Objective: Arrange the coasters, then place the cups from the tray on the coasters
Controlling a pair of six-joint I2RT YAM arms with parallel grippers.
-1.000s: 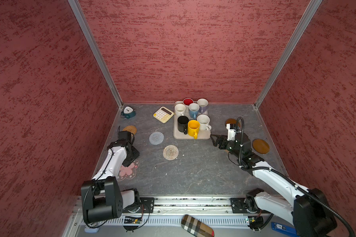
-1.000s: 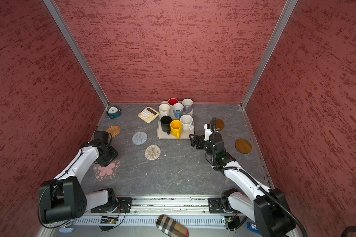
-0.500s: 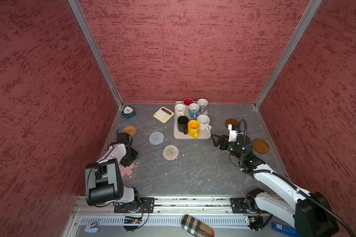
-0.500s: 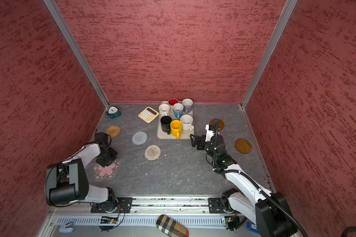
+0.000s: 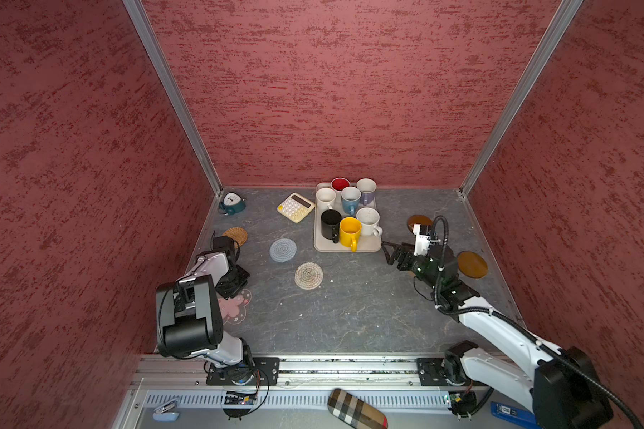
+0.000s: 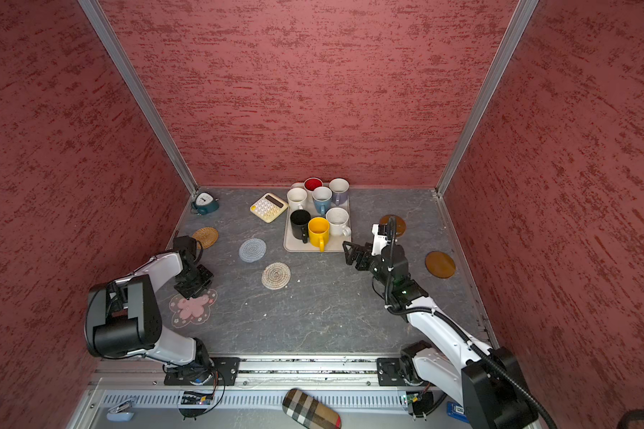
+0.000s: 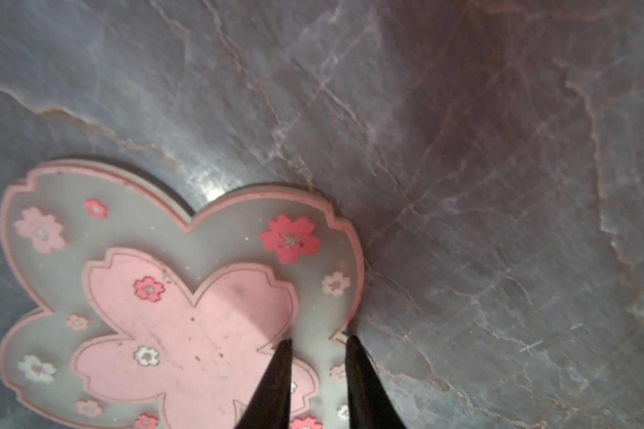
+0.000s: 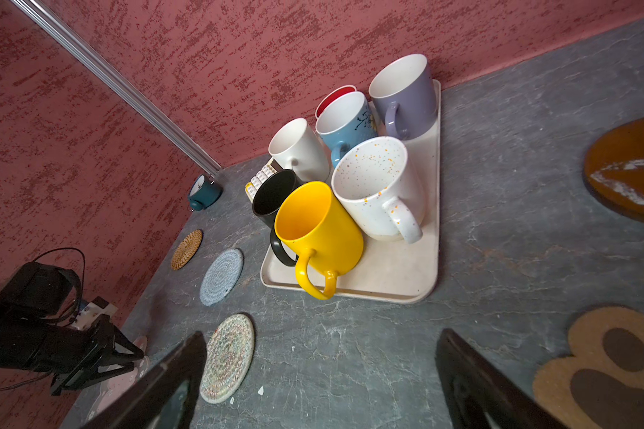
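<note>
My left gripper (image 7: 318, 340) points down at the pink flower coaster (image 7: 186, 327) near the left wall, its jaws partly open just over one petal's edge. Several cups stand on the beige tray (image 5: 365, 245), the yellow cup (image 5: 349, 231), black cup (image 5: 330, 224) and speckled white cup (image 5: 367, 220) in front. My right gripper (image 5: 389, 252) hovers open and empty just off the tray's front right corner, facing the cups. Woven tan (image 5: 235, 236), grey (image 5: 283, 250) and beige (image 5: 308, 275) coasters lie left of the tray. Two brown discs (image 5: 471, 264) and the paw-print coaster (image 8: 610, 367) lie right.
A yellow calculator (image 5: 295, 207) lies beside the tray's left edge, and a teal clock (image 5: 232, 202) stands in the back left corner. Red walls close in three sides. A checked case (image 5: 356, 408) lies in front of the rail.
My left gripper's jaws have narrowed over the flower coaster's petal while the gripper moved down toward it. The right gripper has opened slightly wider and barely moved.
</note>
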